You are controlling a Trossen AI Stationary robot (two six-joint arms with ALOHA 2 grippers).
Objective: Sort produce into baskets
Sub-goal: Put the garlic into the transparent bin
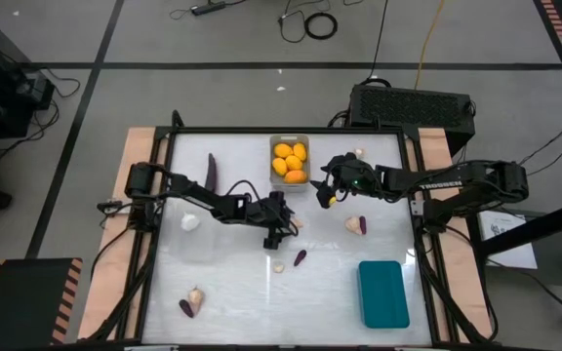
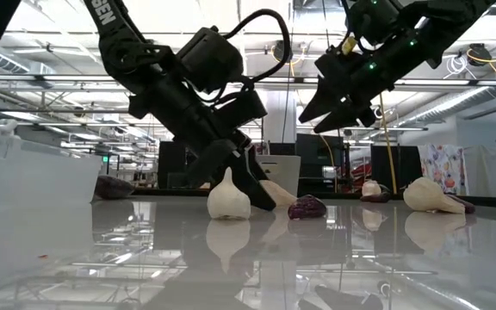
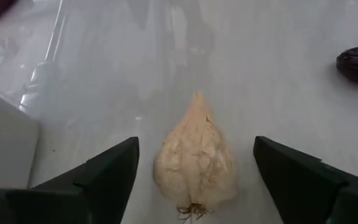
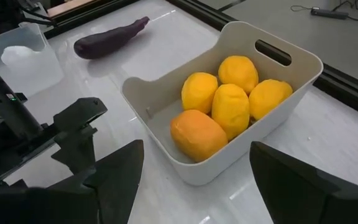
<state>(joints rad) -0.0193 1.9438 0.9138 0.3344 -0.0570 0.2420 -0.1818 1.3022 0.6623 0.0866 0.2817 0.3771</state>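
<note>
— Grey plastic is what the orange fruits are held in: five are seen piled in the grey basket at the far middle of the table. Why is the right gripper hung just beside it?

— Nothing is gripped there; its fingers are spread wide and empty, above the table just at the basket's near corner. A drop-off may be judged finished, or a fresh reach not yet begun. The left gripper is the one at work.

— On what?

— A garlic bulb is straddled near the table's middle. The fingers are set wide on either side, apart from it, so that it can be closed upon; no contact is seen yet. In the low view the left arm is seen slanted down to the table.

— And where is the rest to be sent?

— A teal basket is placed at the near right, a clear basket at the left. Other bulbs and purple pieces, among them a long eggplant, are left scattered, so the sorting is judged well short of done.
</note>
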